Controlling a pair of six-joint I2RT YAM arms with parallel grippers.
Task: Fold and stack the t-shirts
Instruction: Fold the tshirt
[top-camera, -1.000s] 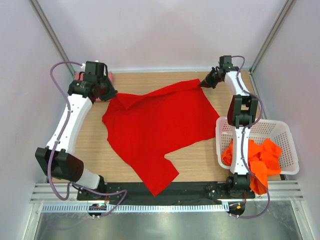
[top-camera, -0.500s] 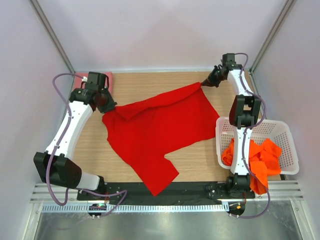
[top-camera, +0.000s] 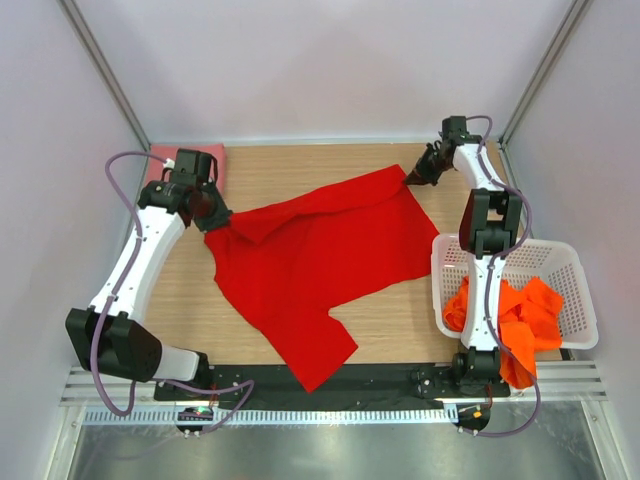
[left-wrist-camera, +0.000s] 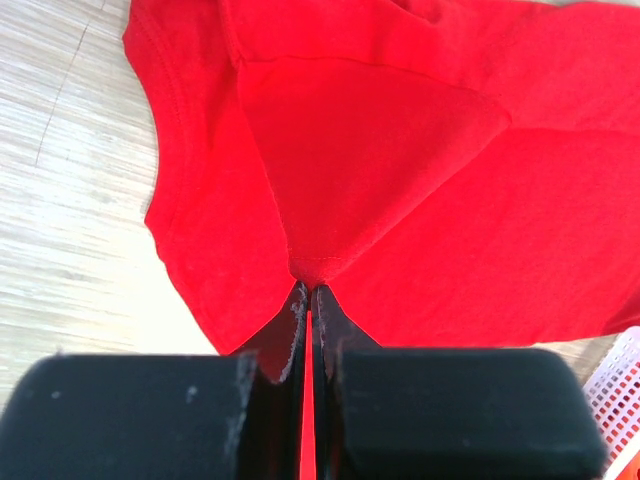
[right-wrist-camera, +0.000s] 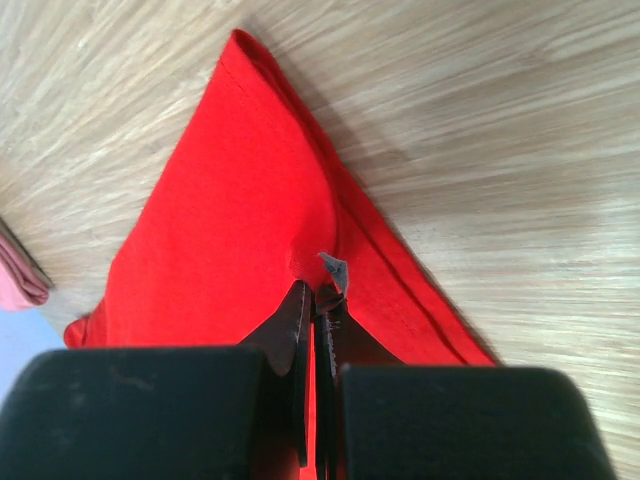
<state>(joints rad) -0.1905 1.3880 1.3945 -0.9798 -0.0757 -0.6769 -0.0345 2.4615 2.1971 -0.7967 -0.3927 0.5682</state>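
- Step in hand: folding the red t-shirt (top-camera: 320, 262), which lies mostly flat on the table (top-camera: 300, 165).
- Left end effector (top-camera: 214, 216) and right end effector (top-camera: 410, 179) are each clamped on a far corner of it.
- Next, probably: laying down the doubled-over flap and letting go of it.
- Nearby: pink t-shirt (top-camera: 205, 157) at far left; orange t-shirts (top-camera: 505, 310) in the basket (top-camera: 575, 262), just beside the red hem, a possible snag.
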